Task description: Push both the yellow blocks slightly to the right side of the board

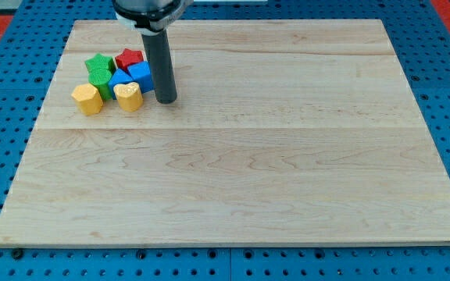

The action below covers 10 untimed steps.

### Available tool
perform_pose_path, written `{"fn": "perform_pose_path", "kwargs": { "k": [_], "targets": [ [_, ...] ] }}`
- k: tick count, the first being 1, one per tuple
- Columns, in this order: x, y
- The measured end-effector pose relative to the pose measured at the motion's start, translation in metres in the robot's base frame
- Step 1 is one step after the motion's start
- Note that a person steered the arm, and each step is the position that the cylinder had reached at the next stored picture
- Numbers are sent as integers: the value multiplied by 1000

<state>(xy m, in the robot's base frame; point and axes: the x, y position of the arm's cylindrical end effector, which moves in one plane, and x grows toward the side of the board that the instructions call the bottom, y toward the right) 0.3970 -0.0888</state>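
Two yellow blocks lie at the board's upper left: a yellow hexagon-like block [87, 99] and, to its right, a yellow heart-shaped block [129, 96]. My tip [166, 101] stands on the board just right of the heart block, a small gap apart. Packed behind the yellow blocks are a green star [98, 65], a green block [101, 83], a red star [129, 58], a blue block [141, 76] and another blue block [119, 80]. The rod's shaft hides part of the board behind it.
The wooden board [233, 156] rests on a blue pegboard table [444, 94]. The arm's dark mount [148, 12] hangs at the view's top above the cluster.
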Motion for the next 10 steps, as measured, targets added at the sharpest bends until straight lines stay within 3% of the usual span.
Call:
{"fn": "perform_pose_path", "kwargs": {
  "k": [1,2,3,4,10],
  "targets": [
    [18,17],
    [60,-22],
    [53,-119],
    [9,-164],
    [31,-92]
  ]
}}
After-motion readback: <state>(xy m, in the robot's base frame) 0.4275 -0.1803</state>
